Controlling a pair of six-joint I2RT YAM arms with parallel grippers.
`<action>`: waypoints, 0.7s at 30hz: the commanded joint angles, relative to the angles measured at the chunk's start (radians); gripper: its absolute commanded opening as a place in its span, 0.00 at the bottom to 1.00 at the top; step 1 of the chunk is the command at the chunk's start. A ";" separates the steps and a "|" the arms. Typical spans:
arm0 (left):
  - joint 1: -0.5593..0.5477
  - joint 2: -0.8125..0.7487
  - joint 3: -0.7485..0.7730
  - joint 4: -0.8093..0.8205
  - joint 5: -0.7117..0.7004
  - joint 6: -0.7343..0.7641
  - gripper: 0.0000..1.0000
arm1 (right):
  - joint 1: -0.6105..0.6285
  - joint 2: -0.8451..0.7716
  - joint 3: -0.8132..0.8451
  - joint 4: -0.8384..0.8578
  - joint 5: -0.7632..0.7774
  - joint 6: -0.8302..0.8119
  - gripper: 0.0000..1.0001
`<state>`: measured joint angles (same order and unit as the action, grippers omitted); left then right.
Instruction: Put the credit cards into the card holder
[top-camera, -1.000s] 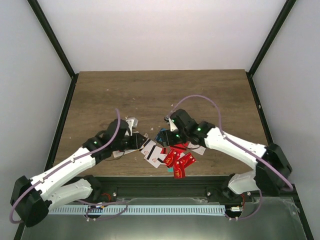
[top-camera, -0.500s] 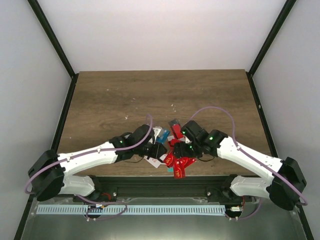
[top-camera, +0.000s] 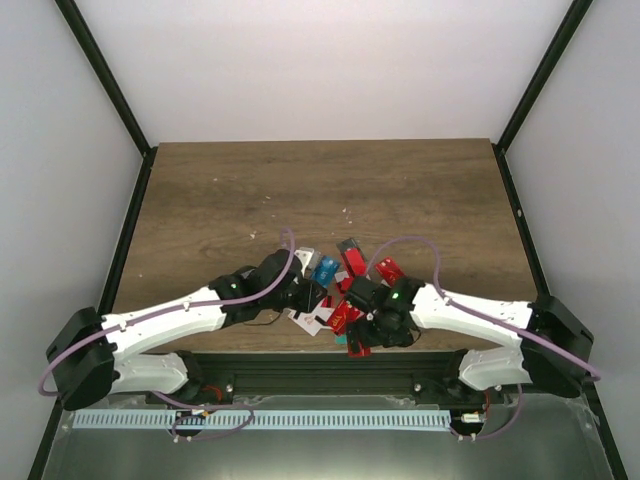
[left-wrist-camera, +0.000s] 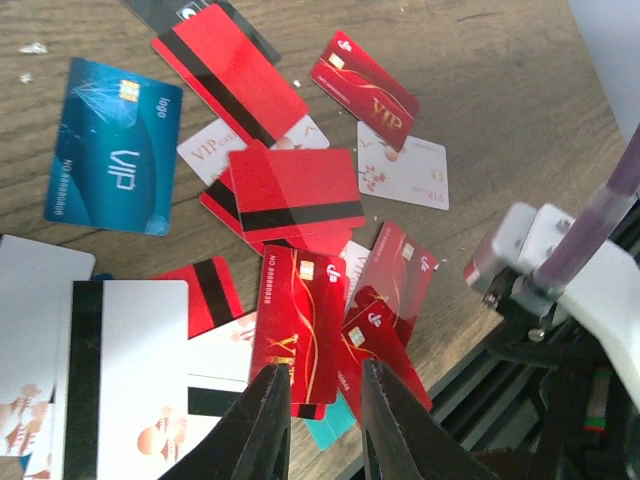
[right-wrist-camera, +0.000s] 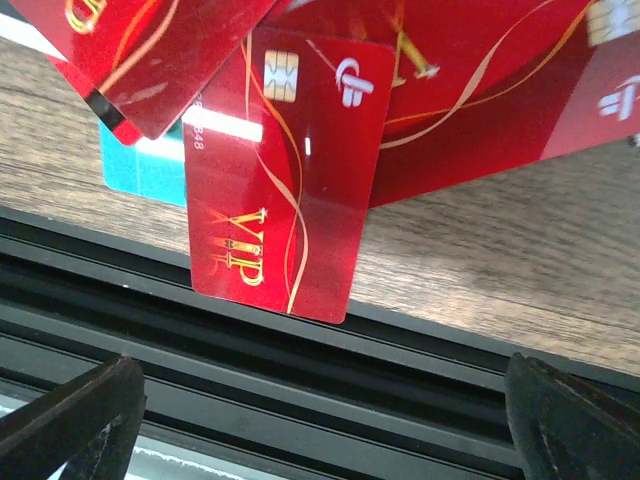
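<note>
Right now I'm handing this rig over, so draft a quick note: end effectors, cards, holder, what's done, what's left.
Left end effector: fingers narrowly apart, nothing between them, above the credit cards.
Right end effector: wide open, empty, at the table's near edge, where a red VIP card overhangs.
Card holder: not visible in any view.
Done: no card seen stowed.
Left: find the holder, load the loose cards.

credit cards (left-wrist-camera: 290, 190) | mostly red, some blue, white | flat, overlapping in loose heap
</note>
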<state>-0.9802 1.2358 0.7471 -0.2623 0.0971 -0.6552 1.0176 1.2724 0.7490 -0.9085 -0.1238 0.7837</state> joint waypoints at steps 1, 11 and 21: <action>0.006 -0.048 -0.025 -0.017 -0.066 -0.011 0.23 | 0.066 0.048 -0.005 0.011 0.051 0.098 1.00; 0.019 -0.086 -0.055 -0.035 -0.082 -0.008 0.23 | 0.132 0.179 0.026 0.079 0.077 0.150 1.00; 0.029 -0.115 -0.081 -0.039 -0.090 -0.002 0.23 | 0.153 0.235 0.059 0.102 0.072 0.192 0.97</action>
<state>-0.9596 1.1446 0.6827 -0.2993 0.0231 -0.6590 1.1564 1.4899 0.7746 -0.8295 -0.0734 0.9360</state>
